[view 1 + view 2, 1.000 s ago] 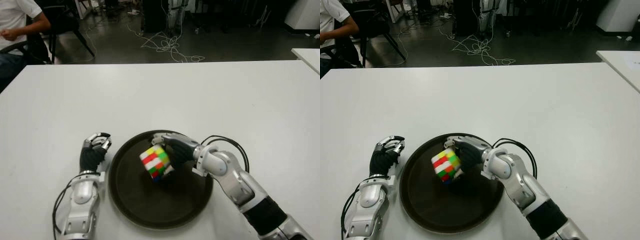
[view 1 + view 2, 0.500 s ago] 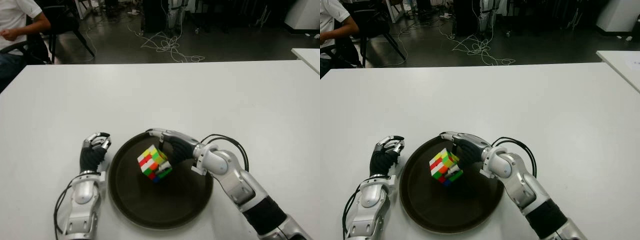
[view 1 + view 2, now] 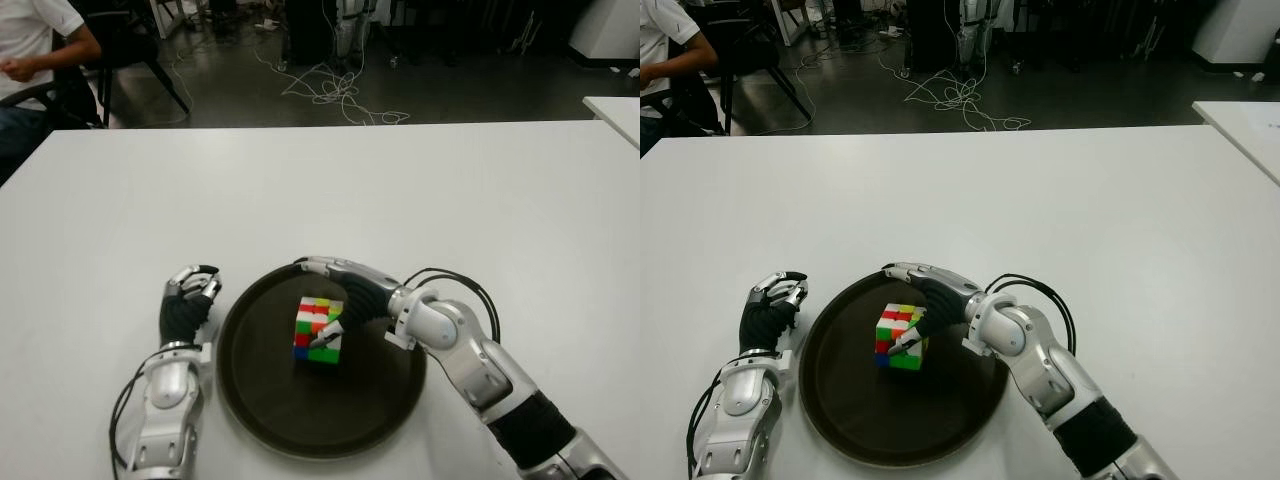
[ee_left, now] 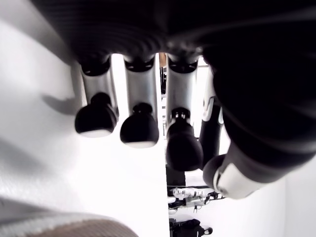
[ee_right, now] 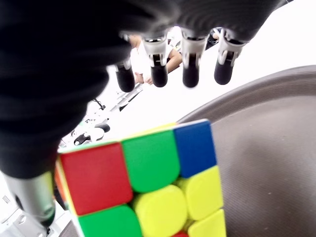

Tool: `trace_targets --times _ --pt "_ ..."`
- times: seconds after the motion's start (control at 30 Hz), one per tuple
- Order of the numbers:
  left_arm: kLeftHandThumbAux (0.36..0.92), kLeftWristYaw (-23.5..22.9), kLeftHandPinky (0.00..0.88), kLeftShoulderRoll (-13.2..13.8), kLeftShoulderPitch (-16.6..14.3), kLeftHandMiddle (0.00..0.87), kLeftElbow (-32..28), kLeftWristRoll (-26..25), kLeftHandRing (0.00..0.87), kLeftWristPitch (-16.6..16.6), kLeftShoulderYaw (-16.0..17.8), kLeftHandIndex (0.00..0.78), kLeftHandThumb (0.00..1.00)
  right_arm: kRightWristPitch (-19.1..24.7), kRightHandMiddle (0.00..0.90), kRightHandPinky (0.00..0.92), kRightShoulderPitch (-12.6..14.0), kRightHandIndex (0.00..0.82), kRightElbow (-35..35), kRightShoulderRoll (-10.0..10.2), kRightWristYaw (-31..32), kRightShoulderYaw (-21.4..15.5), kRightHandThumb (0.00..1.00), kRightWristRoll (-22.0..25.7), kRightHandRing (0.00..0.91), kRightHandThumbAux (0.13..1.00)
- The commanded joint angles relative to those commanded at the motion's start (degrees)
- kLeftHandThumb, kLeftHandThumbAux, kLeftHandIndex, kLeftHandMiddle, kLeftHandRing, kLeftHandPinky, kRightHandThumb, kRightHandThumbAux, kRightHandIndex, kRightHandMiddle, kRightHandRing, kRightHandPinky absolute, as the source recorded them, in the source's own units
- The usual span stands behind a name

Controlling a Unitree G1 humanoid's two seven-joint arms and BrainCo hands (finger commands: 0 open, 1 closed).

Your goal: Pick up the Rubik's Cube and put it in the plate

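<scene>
The Rubik's Cube (image 3: 318, 328) sits flat on the dark round plate (image 3: 300, 410), a little behind its centre. My right hand (image 3: 340, 290) hovers over the cube from the right, open, its fingers (image 5: 190, 74) stretched past the cube's far side and the thumb tip close against the near right face. In the right wrist view the cube (image 5: 148, 182) fills the foreground on the plate (image 5: 266, 163), with no finger wrapped around it. My left hand (image 3: 188, 300) shows just left of the plate, its fingers (image 4: 140, 128) curled on nothing.
The white table (image 3: 400, 190) stretches wide behind and to both sides of the plate. A seated person (image 3: 30, 50) is at the far left beyond the table. Cables (image 3: 335, 95) lie on the floor behind. Another table's corner (image 3: 615, 110) shows at the far right.
The cube went from tilted in my right hand's grasp to lying flat on the plate. The right fingers straightened and let go. The left hand stayed put.
</scene>
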Motion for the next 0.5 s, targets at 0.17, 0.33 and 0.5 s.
trace_targets --times 0.17,0.33,0.5 --pt "0.705 -0.22 0.832 -0.14 0.15 0.808 -0.34 -0.36 0.832 -0.17 -0.06 0.444 0.711 -0.81 0.0 0.0 -0.05 0.0 0.41 -0.17 -0.54 -0.04 0.0 -0.04 0.0 0.673" --pt "0.704 -0.74 0.833 -0.02 0.44 0.807 -0.8 -0.64 0.833 -0.37 -0.29 0.444 0.711 -1.27 0.0 0.0 -0.25 0.0 0.21 -0.58 -0.61 -0.28 0.0 -0.21 0.0 0.692" --pt "0.705 -0.6 0.831 -0.09 0.59 0.806 -0.83 -0.61 0.832 -0.61 -0.44 0.444 0.71 -0.66 0.0 0.0 -0.09 0.0 -1.39 -1.66 -0.6 -1.36 0.0 -0.46 0.0 0.705"
